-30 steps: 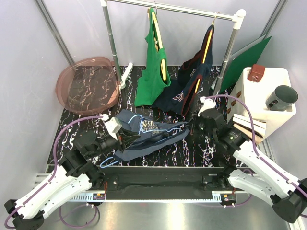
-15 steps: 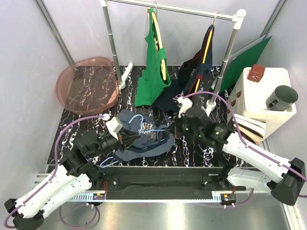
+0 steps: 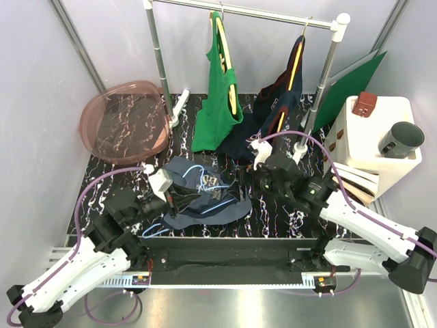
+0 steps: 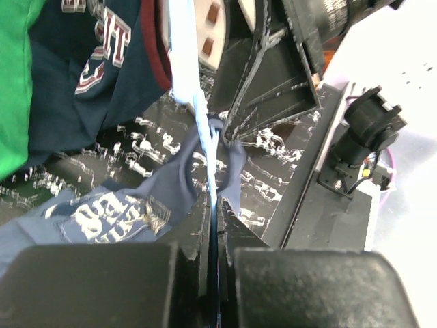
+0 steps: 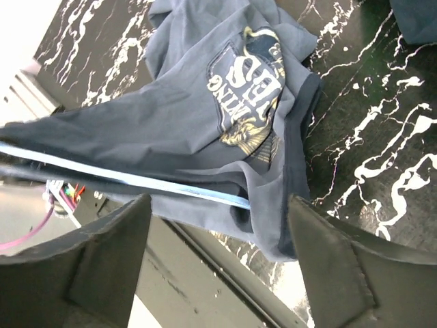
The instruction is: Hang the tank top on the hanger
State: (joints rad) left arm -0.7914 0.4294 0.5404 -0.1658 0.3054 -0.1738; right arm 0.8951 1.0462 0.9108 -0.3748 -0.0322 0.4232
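Observation:
The slate-blue tank top (image 3: 205,198) lies crumpled on the black marbled table between the arms, its light graphic (image 5: 249,78) facing up. The thin light-blue hanger (image 4: 198,102) runs through the cloth, and one end of it sticks out at the near left (image 3: 156,230). My left gripper (image 4: 216,225) is shut on the hanger's wire at the top's left side (image 3: 179,199). My right gripper (image 5: 218,225) stands open just above the top's right edge (image 3: 254,184). Hanger wire (image 5: 136,179) and cloth show between its spread fingers (image 5: 109,253), but nothing is gripped.
A clothes rack (image 3: 246,10) at the back carries a green tank top (image 3: 218,96) and a navy top (image 3: 273,116) on yellow hangers. A pink basket (image 3: 126,123) sits back left. A white box (image 3: 379,137) with a dark cup (image 3: 401,139) stands right.
My right gripper has moved left to the top's right edge and opened, letting go of the cloth. The top, stretched out a second ago, has slumped into a heap. The left gripper keeps hold.

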